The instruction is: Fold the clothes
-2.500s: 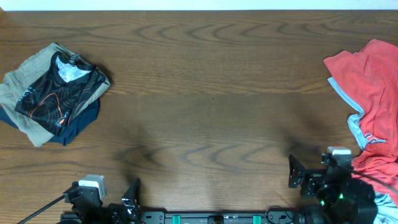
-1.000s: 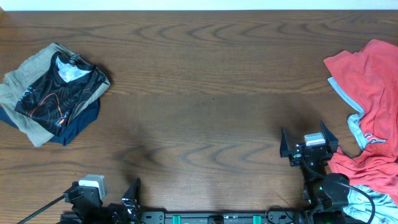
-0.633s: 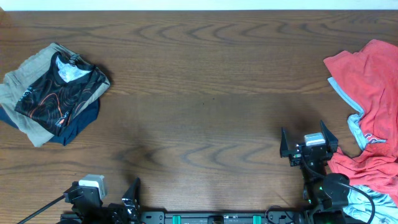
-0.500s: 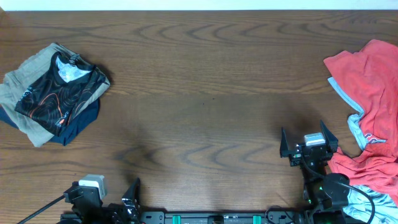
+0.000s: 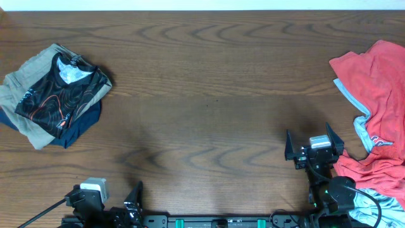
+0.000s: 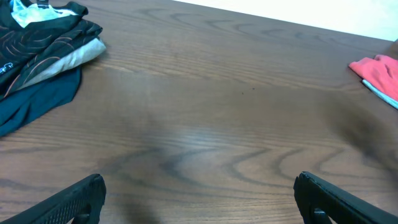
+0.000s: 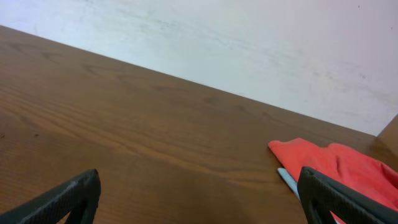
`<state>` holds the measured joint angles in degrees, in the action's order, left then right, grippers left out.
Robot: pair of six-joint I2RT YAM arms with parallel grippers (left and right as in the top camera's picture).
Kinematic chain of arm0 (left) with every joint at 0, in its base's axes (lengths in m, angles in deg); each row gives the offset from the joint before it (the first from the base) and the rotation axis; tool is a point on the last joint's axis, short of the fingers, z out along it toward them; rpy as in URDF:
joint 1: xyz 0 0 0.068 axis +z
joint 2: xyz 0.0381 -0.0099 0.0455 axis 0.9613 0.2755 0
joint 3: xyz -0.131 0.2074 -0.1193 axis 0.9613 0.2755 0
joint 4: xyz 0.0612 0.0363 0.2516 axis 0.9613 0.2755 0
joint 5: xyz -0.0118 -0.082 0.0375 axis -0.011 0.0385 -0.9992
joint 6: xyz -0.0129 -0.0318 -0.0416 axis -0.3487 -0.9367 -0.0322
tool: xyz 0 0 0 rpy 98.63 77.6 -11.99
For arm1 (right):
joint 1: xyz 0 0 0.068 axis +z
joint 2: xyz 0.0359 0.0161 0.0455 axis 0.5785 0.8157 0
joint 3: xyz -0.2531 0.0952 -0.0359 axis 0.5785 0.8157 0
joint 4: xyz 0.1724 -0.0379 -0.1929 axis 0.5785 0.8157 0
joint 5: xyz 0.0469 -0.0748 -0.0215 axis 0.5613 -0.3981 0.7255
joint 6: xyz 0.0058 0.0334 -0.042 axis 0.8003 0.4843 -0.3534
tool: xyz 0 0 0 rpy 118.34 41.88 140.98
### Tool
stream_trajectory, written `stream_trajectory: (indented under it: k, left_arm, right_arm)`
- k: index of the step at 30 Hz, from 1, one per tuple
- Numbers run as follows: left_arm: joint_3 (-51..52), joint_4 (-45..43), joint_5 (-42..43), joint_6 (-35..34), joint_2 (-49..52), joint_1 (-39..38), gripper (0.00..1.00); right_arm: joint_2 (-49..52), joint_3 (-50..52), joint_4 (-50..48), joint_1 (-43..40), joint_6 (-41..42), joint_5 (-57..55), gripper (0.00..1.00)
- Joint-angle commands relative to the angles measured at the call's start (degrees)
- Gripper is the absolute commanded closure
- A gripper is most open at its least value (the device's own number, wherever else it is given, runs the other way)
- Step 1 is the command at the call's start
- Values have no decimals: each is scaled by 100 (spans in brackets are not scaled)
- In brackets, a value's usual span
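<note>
The black jersey point(image 5: 62, 95) with orange contour lines lies folded on top of a stack at the far left, over a beige garment point(image 5: 25, 120) and a dark blue one point(image 5: 79, 126); it also shows in the left wrist view point(image 6: 37, 43). A red shirt point(image 5: 373, 82) with a light-blue shirt point(image 5: 361, 130) under it lies crumpled at the right edge, and its corner shows in the right wrist view point(image 7: 329, 158). My right gripper point(image 5: 313, 142) is open and empty, just left of the red pile. My left gripper point(image 6: 199, 199) is open and empty at the table's front edge.
The dark wooden table point(image 5: 209, 95) spreads bare between the two piles. A pale wall point(image 7: 249, 43) stands behind the table's far edge. The arm bases and a rail point(image 5: 215, 221) sit along the front edge.
The right arm moved forward, away from the table's front edge, beside the red pile; it has held still for the last second. The left arm has not moved.
</note>
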<state>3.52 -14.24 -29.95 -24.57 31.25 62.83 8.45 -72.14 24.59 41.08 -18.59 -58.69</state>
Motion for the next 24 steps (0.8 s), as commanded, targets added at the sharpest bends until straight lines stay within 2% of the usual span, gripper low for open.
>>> stream_trajectory:
  k: [1, 9, 11, 24]
  left_arm:
    - [28, -7, -42, -76, -15, 68, 2]
    - [168, -98, -48, -74, -17, 610, 2]
    - [330, -313, -289, -48, -31, 737, 2]
    - [2811, -2260, -306, 236, -428, 992, 2]
  right_arm:
    - [-35, 37, -15, -44, -68, -17, 1]
    - [-35, 37, -15, -44, -68, -17, 1]
    - [-33, 37, -15, -44, -68, -20, 1]
    - [-31, 37, -15, -44, -68, -17, 1]
